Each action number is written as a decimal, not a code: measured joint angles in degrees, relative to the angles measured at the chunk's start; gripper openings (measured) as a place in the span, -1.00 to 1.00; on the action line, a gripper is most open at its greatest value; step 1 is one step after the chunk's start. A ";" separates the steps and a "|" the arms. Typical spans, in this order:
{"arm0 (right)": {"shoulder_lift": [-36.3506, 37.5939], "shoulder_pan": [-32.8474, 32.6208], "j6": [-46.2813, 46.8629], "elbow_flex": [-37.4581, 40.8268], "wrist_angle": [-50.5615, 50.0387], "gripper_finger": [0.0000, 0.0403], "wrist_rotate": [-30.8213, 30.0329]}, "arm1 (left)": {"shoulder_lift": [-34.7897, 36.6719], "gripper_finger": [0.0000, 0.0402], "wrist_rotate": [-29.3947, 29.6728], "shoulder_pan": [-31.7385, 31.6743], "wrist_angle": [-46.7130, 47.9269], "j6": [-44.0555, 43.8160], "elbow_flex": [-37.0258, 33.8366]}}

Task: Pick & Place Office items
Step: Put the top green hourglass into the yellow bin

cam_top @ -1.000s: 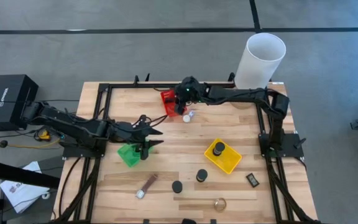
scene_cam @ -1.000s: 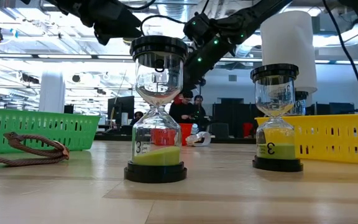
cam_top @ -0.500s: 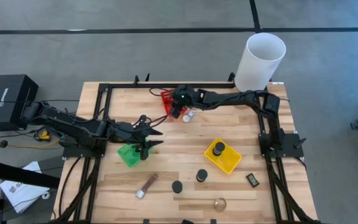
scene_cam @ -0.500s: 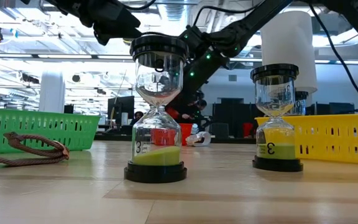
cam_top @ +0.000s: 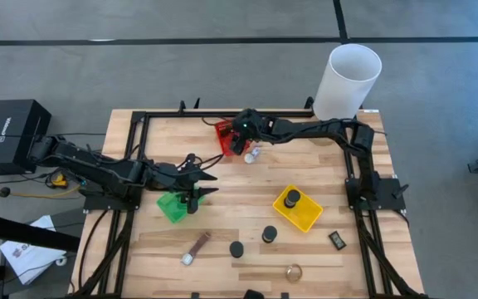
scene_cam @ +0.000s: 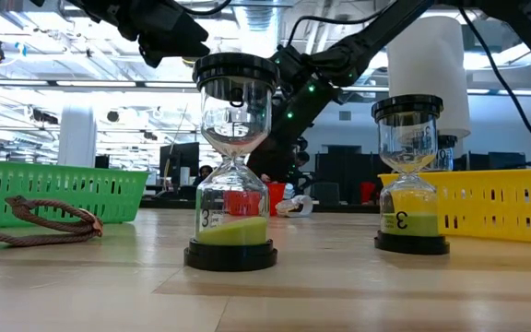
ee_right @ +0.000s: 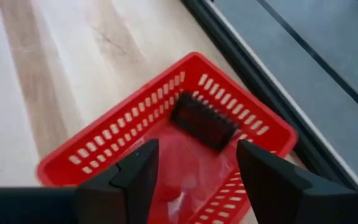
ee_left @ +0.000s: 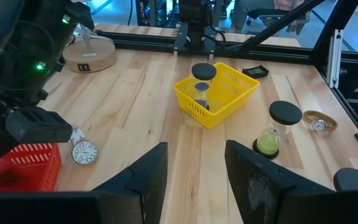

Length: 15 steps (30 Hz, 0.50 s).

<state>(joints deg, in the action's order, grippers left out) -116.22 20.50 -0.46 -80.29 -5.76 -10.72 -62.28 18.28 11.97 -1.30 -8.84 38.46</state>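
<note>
Right hand (cam_top: 237,143) has shifted a little since a second ago and now hangs over the red basket (ee_right: 166,140) at the far edge of the tabletop (cam_top: 239,199), fingers (ee_right: 129,177) spread, nothing between them. Black comb-like piece (ee_right: 202,121) lies in the basket beneath. Small clock face (ee_left: 84,151) lies just beside the basket.

Left hand (cam_top: 199,184), unmoved, hovers near the green basket (cam_top: 171,208), fingers (ee_left: 145,177) apart and empty.

Yellow basket (cam_top: 297,209) holds one black-capped sand timer (cam_top: 291,198). Another timer (cam_top: 269,234) and a third (cam_top: 236,248) stand on bare wood in front. Brown strap (cam_top: 196,248) lies left of them, gold watch (cam_top: 294,272) near the front edge, black clip (cam_top: 337,240) to the right.
</note>
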 joint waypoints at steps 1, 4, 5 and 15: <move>0.00 -0.14 -0.01 0.00 -0.02 0.03 0.09 | 0.00 -0.23 0.00 0.00 0.00 0.00 0.00; 0.00 -0.46 -0.15 0.00 -0.01 0.05 0.12 | 0.00 -0.23 0.02 0.00 0.00 0.00 0.00; 0.02 -0.65 -0.13 0.00 -0.02 0.05 0.11 | 0.00 -0.23 0.02 0.00 0.00 0.00 0.00; 4.82 -3.52 -4.46 0.02 -8.89 -0.12 0.19 | 0.00 -0.23 0.22 0.00 0.00 -0.02 -0.02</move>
<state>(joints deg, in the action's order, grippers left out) -111.40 16.98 -4.92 -80.27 -14.65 -10.54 -62.28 18.50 11.97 -1.30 -8.86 38.44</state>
